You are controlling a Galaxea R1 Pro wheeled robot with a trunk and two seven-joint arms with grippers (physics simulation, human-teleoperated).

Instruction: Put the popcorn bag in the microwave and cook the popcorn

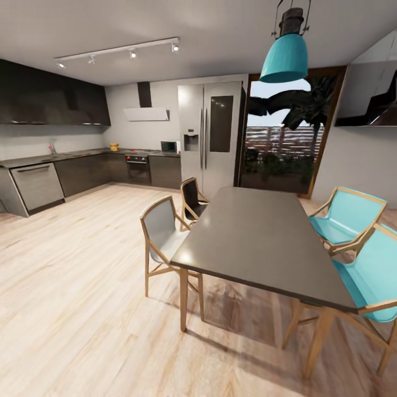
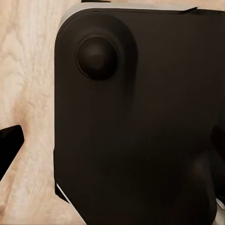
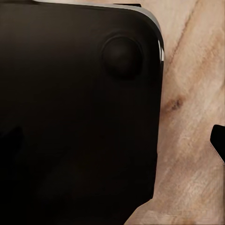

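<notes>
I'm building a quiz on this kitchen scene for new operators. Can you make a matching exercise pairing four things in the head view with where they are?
Things:
1. microwave
2. teal pendant lamp
3. dining table
4. refrigerator

Places:
A. hanging from the ceiling above the table
B. on the far countertop, just left of the refrigerator
C. against the back wall, beside the glass door
D. in the foreground, with chairs on both sides

Pairs: 1-B, 2-A, 3-D, 4-C
</notes>
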